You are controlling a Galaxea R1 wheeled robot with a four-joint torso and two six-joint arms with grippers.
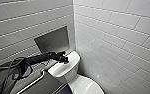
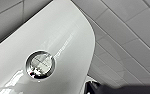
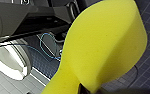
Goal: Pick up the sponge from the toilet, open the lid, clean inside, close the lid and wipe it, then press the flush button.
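Head view: the left hand (image 1: pixel 65 60) is at the tank cover (image 1: pixel 72 58) of the white toilet (image 1: pixel 74 75) in a tiled corner; whether this hand is open or closed cannot be told. Left wrist view: the round flush button (image 2: pixel 40 65) sits in the tank cover, seen close up. Right wrist view: the right hand (image 3: pixel 87 89) grips the yellow sponge (image 3: pixel 103 47) above the dark tiled floor (image 3: pixel 147 67).

Tiled walls (image 1: pixel 116 37) crowding the toilet (image 1: pixel 67 70) on two sides, open room above
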